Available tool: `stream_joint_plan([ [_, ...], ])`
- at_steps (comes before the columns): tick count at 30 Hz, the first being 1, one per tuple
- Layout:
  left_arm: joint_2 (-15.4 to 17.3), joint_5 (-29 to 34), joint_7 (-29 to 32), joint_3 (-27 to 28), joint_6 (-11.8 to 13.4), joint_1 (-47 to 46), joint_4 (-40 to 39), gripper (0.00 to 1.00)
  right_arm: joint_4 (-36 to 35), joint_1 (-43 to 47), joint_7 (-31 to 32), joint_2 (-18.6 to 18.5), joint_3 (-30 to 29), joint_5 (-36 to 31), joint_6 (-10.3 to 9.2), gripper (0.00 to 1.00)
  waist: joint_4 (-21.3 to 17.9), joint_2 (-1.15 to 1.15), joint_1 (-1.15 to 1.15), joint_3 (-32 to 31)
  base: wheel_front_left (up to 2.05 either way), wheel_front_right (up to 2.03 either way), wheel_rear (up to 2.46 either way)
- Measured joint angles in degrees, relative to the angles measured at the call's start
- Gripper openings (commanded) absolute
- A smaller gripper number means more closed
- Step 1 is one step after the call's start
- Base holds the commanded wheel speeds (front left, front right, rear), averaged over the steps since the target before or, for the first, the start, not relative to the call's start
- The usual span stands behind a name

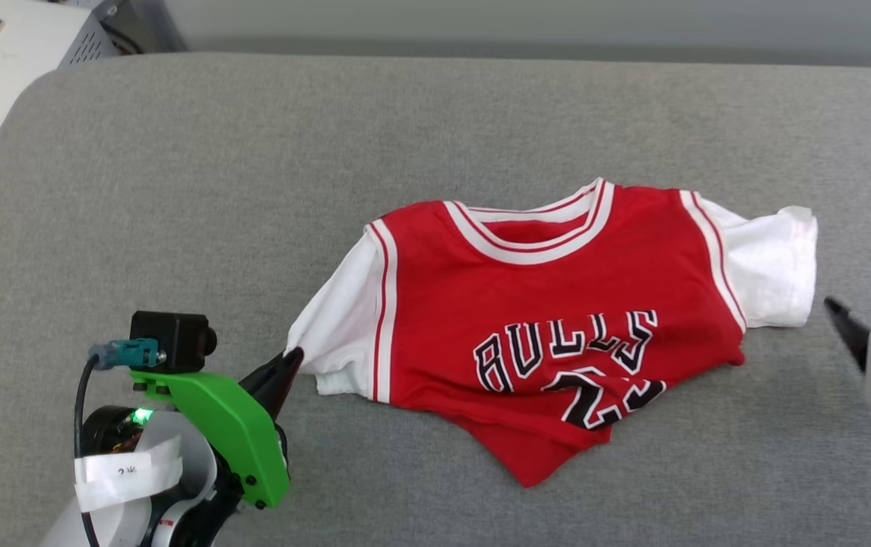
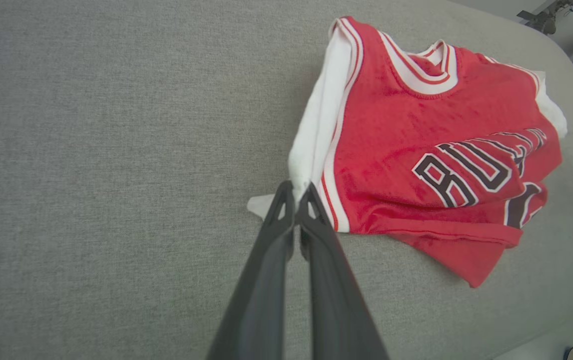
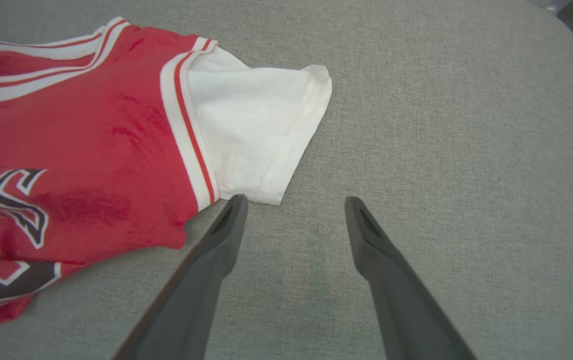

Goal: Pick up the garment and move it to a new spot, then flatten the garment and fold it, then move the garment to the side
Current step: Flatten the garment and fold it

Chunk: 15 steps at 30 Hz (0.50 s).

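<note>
Since the left gripper [image 2: 295,192] pinches only a sleeve hem of the red-and-white basketball jersey [image 1: 557,289], it may slip free; the right gripper [image 3: 294,200] gapes wide.

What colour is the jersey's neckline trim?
White with red striping; the garment shows it best in the head view.

My left gripper [image 1: 289,363]: 8 o'clock in the head view, fingers aimed toward 1 o'clock, jaws pinched together on the sleeve hem of the garment [image 1: 557,304]. My right gripper [image 1: 861,304]: 3 o'clock at the frame edge, fingers pointing toward 10 o'clock, jaws spread wide, nothing between them.
</note>
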Motion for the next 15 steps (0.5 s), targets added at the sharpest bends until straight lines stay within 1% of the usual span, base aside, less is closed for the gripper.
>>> stream_joint_plan([
  [2,0.00,0.48,0.42,-0.37,0.59,0.06,-2.49,0.00,0.37,-4.21,5.44,-1.34,-0.25,-0.07,0.00,1.00,0.50,0.00,0.00,1.12,0.00,0.00,0.00],
  [4,-0.04,0.98,0.69,-0.91,0.86,-0.01,-4.48,0.00,1.97,-8.72,10.46,-1.93,-0.63,0.03,0.00,1.00,1.14,0.00,0.00,2.47,0.00,0.00,0.00],
  [7,-0.16,1.55,0.91,-1.62,0.88,-0.32,-5.89,0.00,5.72,-14.50,14.70,-1.97,-1.42,-0.16,0.00,1.00,2.18,0.00,0.00,4.39,0.00,0.00,0.00],
  [10,-0.24,1.93,0.91,-2.05,0.87,-1.07,-6.41,0.00,10.03,-19.19,15.91,-2.70,-1.90,-1.68,0.00,1.00,3.39,0.00,0.00,6.21,0.00,0.00,0.00],
  [15,-0.78,1.96,0.80,-2.86,0.73,-2.44,-6.48,0.00,17.19,-23.89,15.33,-3.63,-2.53,-4.54,0.00,1.00,5.66,0.00,0.00,8.75,0.00,0.00,0.00],
])
